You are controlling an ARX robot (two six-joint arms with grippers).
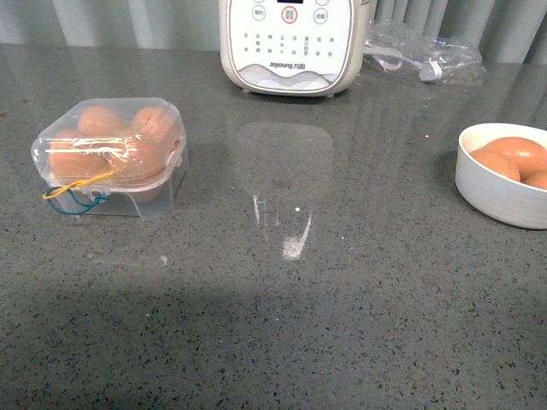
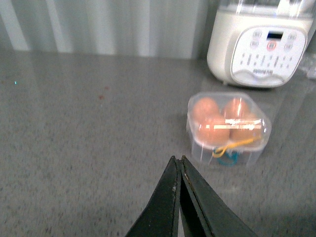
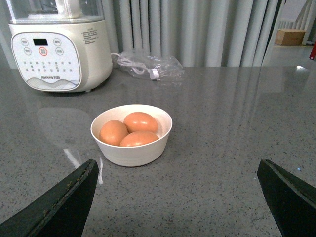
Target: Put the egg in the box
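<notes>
Left end effector [image 2: 178, 165] closed, apparently above table [image 2: 74, 148].

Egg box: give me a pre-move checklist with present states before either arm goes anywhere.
1. Lid of the box open for loading: not ok, it is closed.
2. Free cup in the box: not ok, four eggs show through the lid in the left wrist view.
3. Eggs on hand: ok, three lie in the white bowl.
4. Right gripper ready to pick: ok, open and empty.
5. Left gripper ready: not ok, shut and holding nothing.
6. Bands on the box free of the lid: not ok.
</notes>
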